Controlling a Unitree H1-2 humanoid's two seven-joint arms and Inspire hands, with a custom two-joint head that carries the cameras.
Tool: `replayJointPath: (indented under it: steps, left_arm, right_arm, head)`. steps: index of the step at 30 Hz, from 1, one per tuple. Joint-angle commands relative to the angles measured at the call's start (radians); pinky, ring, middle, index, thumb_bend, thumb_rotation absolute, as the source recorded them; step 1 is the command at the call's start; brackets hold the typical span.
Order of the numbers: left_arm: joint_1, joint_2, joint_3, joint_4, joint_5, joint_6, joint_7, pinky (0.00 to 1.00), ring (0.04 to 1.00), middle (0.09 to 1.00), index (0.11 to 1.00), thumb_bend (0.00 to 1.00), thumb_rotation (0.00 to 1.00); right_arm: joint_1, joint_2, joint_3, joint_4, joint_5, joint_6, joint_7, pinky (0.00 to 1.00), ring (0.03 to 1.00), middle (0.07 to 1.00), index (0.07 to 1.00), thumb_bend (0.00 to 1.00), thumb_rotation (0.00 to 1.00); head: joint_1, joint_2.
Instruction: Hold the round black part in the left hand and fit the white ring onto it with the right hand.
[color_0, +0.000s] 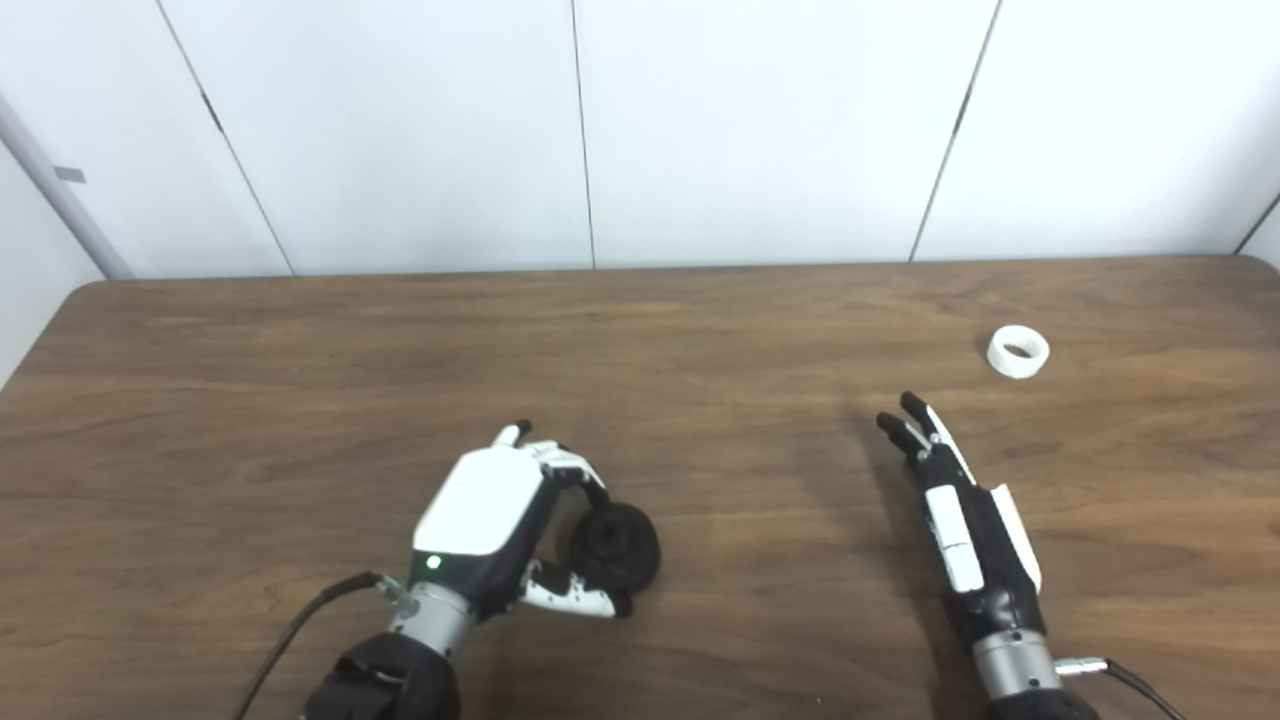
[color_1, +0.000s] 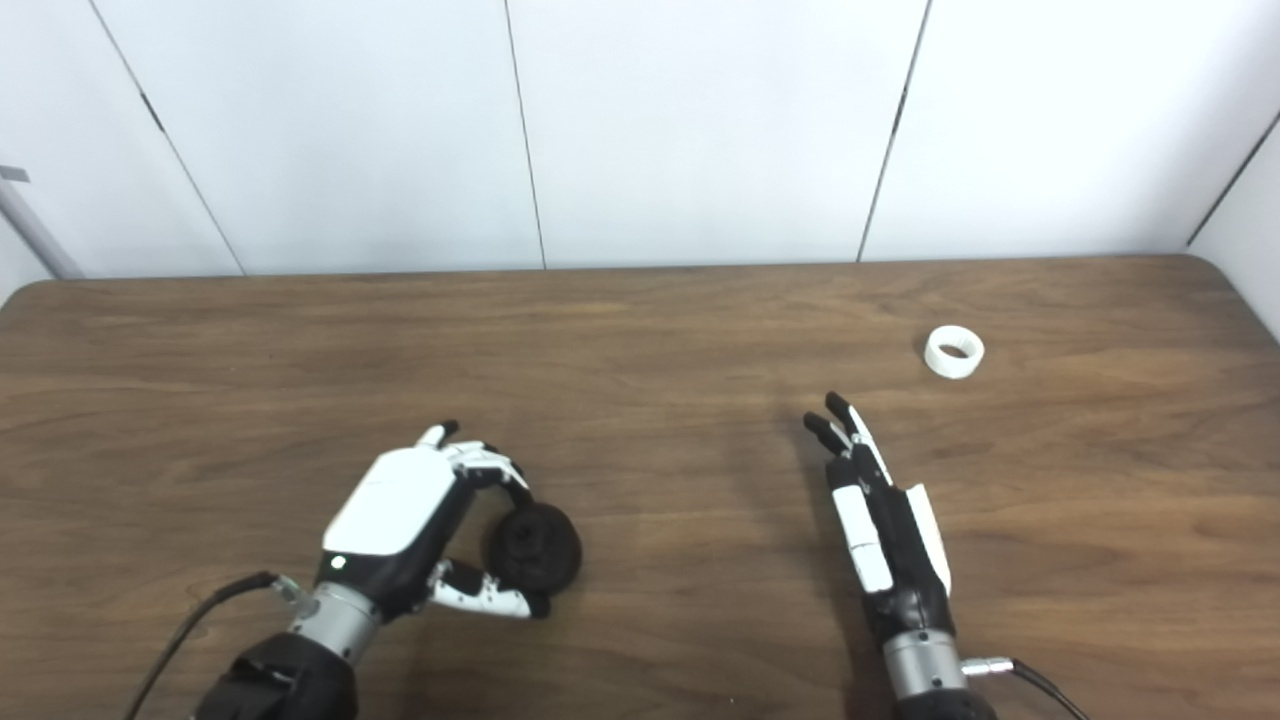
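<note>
Curling around the round black part (color_0: 614, 545) at the lower middle of the frame, the left hand (color_0: 480, 515) has its fingers (color_0: 570, 462) arched over the top edge and its thumb (color_0: 578, 598) hooked under the near side — a clamp on the part, by the look of it. Whether the part is lifted clear of the tabletop (color_0: 300, 380) or only resting on the wood, the two views do not settle; it appears to lie roughly flat, its face turned up toward the camera.

Over on the right, the right hand (color_0: 960, 520) is stretched out flat and edge-on, fingers long and pointing toward the upper left, holding nothing. The white ring (color_0: 1018, 351) lies on the wood in the upper right of the frame, well beyond those fingertips and untouched, its opening facing up.

So the score as it reads: the first half looks largely in hand — the black part is gripped, if perhaps not yet raised. Everything with the ring is left: reaching it, pinching it up, carrying it across to the left hand, and seating it on the part. My judgement is that the task is near its start, with the fitting itself not begun.
</note>
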Motion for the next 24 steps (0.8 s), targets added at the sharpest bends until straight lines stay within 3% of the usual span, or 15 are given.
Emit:
replayJointPath:
  steps: [1, 24]
  left_arm:
    - [-0.004, -0.001, -0.002, 0.004, 0.016, -0.034, 0.050, 1.00, 0.849, 0.756, 0.481, 0.52, 0.05]
    - [0.063, -0.024, -0.034, 0.040, 0.070, -0.031, 0.079, 1.00, 0.872, 0.773, 0.482, 0.52, 0.05]
  right_arm:
    - [0.020, 0.013, 0.009, -0.023, -0.006, 0.000, -0.011, 1.00, 0.939, 0.897, 0.963, 0.57, 1.00]
    - [0.027, -0.011, 0.002, -0.067, 0.016, 0.032, -0.013, 0.98, 0.925, 0.890, 0.934, 0.58, 1.00]
  head:
    - [-0.003, 0.005]
    - [-0.031, 0.037]
